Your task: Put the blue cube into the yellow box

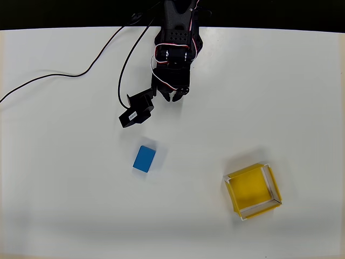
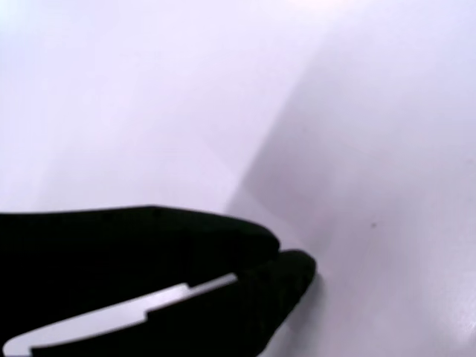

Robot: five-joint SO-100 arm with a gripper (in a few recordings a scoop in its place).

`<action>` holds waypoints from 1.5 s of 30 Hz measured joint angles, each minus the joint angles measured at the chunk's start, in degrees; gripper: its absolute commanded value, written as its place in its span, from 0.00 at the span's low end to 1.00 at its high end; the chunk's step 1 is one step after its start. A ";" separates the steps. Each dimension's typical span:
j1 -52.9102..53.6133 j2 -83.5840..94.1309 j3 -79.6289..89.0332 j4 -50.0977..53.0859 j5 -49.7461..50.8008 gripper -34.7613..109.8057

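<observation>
Blue and small, the blue cube (image 1: pixel 144 158) lies on the white table (image 1: pixel 64 205) in the overhead view, well apart from the yellow box (image 1: pixel 253 190), which has nothing in it. The black gripper (image 1: pixel 171 96) is near the cube, holding nothing. In the wrist view, the gripper (image 2: pixel 286 260) looks pressed together over the table. Nothing is done yet.

The arm (image 1: pixel 175 38) was matte black plastic throughout, built of blocky segments. Thin red and white wires looped around its middle section in the overhead view, and black cables (image 1: pixel 81 73) trailed from it to the left. A boxy black module (image 1: pixel 137 109) stuck out to the left in the overhead view, carrying a small white label. The claw (image 1: pixel 171 96) had short, dark, pointed fingers. In the wrist view its fingers (image 2: pixel 245 245) showed as smooth, rounded black shapes, with a pale grey stepped strip along the lower one.
</observation>
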 measured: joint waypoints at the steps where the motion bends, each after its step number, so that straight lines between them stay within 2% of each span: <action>1: 0.00 0.00 0.00 0.00 0.00 0.26; 12: 0.00 0.00 0.00 0.00 0.26 0.29; 17: 0.62 -0.97 0.00 -2.72 -2.64 0.42; 23: 6.68 -14.85 -0.26 -23.55 -3.25 0.51; 36: 17.49 -47.90 -6.86 -71.63 0.35 0.54; 40: 19.25 -57.39 -10.63 -79.10 2.20 0.55; 45: 20.57 -68.38 -18.37 -82.18 4.83 0.56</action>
